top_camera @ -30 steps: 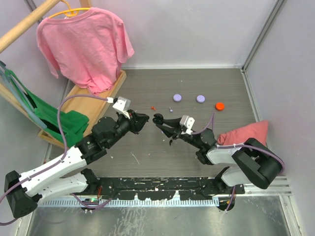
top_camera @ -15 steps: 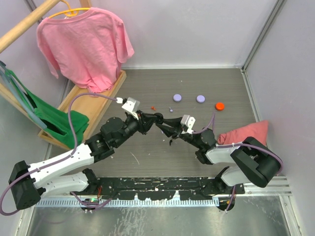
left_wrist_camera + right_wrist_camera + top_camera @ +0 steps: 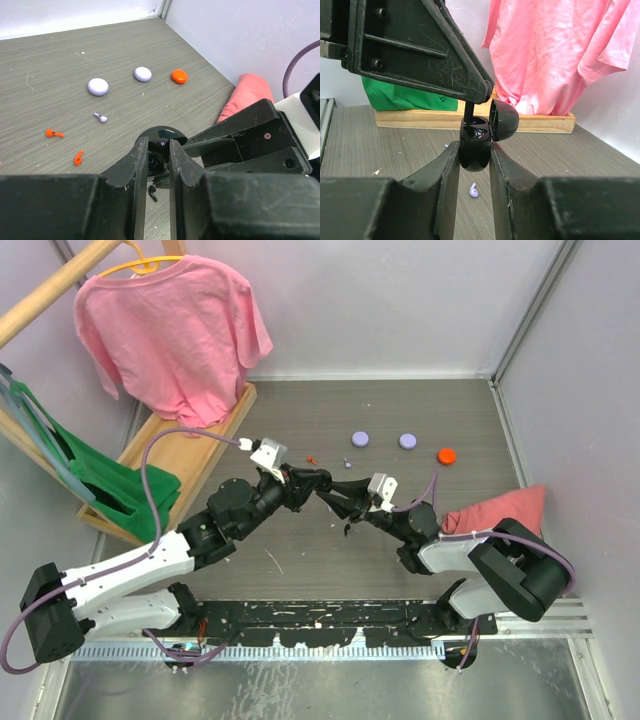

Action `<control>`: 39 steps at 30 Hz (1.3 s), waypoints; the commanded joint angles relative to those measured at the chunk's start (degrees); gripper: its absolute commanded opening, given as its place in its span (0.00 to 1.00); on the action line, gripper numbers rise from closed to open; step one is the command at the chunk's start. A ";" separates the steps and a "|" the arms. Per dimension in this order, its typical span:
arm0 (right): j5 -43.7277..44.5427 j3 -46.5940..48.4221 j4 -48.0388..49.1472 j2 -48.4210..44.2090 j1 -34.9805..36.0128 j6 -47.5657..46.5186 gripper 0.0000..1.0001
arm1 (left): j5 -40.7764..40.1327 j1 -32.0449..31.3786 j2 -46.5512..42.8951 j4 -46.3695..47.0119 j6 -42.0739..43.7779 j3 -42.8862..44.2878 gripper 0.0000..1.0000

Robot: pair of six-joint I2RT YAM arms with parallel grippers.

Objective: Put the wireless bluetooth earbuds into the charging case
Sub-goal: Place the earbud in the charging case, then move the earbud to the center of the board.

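The left gripper (image 3: 304, 483) is pressed shut, pinching a black earbud (image 3: 468, 111) whose lower end dips into the open charging case (image 3: 472, 142). The right gripper (image 3: 474, 159) clamps the case's base and holds it above the table (image 3: 300, 430), lid tipped up. A second earbud (image 3: 152, 193) lies on the table just below.

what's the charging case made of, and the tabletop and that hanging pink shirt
Charging case: glossy black plastic, probably; its open lid shows sharp reflections. Tabletop: grey wood-grain laminate, judging by fine printed-looking streaks. Pink shirt: soft knit fabric, matte, hanging in folds.
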 commanded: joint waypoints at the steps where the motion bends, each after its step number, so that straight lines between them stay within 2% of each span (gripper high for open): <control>1: 0.09 0.18 7.84 -1.77 0.16 0.14 0.01 | -1.71 -0.40 0.34 4.85 1.81 -0.14 0.07; 15: 0.64 -0.29 8.13 -3.13 0.16 0.32 0.01 | -3.12 -1.21 -0.46 3.70 2.79 -1.33 0.10; 18: 0.98 -0.45 8.17 -3.43 0.16 0.18 0.01 | -2.92 -1.48 -0.58 3.22 2.34 -1.44 0.15; 25: 2.41 -1.43 8.30 -4.22 0.12 -0.23 0.01 | -3.56 -1.71 -3.05 0.63 1.19 -1.23 0.37; 31: 4.67 -2.94 8.27 -5.45 0.12 -1.24 0.01 | -2.95 -1.67 -5.49 -5.77 0.24 0.98 0.51; 39: 10.72 -7.15 3.54 -11.84 0.15 -2.72 0.01 | -1.90 -1.69 -7.38 -17.30 -1.31 2.82 0.62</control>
